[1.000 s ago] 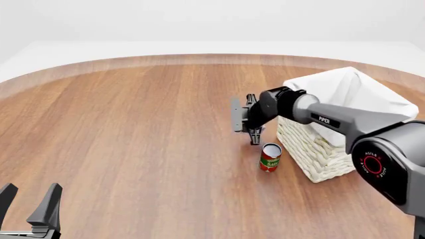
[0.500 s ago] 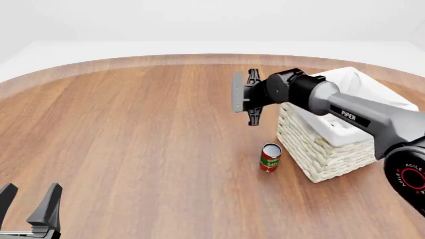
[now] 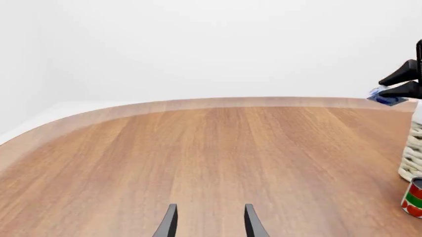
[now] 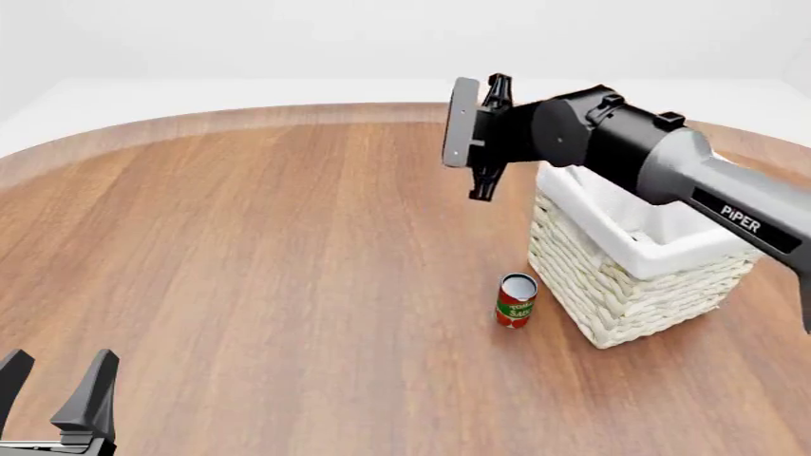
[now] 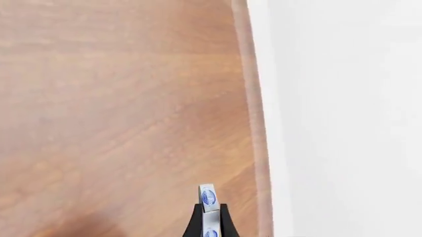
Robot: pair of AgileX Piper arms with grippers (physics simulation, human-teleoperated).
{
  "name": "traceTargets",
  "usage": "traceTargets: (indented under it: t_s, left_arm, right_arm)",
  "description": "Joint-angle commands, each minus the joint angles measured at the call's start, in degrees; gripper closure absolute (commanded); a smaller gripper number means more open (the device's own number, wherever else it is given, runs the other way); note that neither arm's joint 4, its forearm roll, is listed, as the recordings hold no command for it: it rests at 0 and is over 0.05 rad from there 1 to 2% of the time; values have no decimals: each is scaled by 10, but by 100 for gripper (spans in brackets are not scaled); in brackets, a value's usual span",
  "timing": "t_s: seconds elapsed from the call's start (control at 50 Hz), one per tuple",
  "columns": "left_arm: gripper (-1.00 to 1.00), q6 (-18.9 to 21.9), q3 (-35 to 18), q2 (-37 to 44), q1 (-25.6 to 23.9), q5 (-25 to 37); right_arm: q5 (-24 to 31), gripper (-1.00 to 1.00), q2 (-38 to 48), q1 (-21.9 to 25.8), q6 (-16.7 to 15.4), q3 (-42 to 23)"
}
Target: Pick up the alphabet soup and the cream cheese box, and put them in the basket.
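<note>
My right gripper (image 4: 477, 139) hangs in the air just left of the basket's (image 4: 630, 273) far corner, shut on the cream cheese box (image 4: 459, 122), a thin flat box seen edge-on. The right wrist view shows its white edge with blue print (image 5: 207, 196) sticking out between the closed fingers (image 5: 220, 223). From the left wrist camera the box (image 3: 386, 99) appears far off, in the right gripper (image 3: 403, 83). At the near left table edge my left gripper (image 4: 57, 389) stands open and empty, well away from everything. The alphabet soup is out of view.
A slim red and green can (image 4: 515, 300) stands upright on the wooden table (image 4: 254, 247), close to the basket's near left corner; the left wrist view catches it (image 3: 414, 197) too. The basket's white cloth lining (image 4: 659, 223) folds over its rim.
The right arm has lifted the cream cheese box from near the table up and farther away, to above the basket's rim height. The left arm has stayed still.
</note>
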State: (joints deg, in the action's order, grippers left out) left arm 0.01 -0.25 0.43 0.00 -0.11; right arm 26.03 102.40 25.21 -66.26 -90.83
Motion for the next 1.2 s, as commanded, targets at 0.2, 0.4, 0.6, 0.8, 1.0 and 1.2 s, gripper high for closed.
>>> traceTargets:
  t_s: [0.2,0.4,0.6,0.8,1.0,1.2]
  left_arm:
    - [-100,0,0,0,0,0]
    - [-100,0,0,0,0,0]
    - [-100,0,0,0,0,0]
    - [-100,0,0,0,0,0]
    - [-100,0,0,0,0,0]
    - [-100,0,0,0,0,0]
  right_arm:
    - [26,100,-42,-22,95,-41]
    - [28,100,-72,-50,121,-36]
    - [32,100,-103,-75,159,-40]
    - [25,100,-129,-98,202,-33]
    - [10,100,-169,-120,252,2]
    - [2,100,-198,-131,316,23]
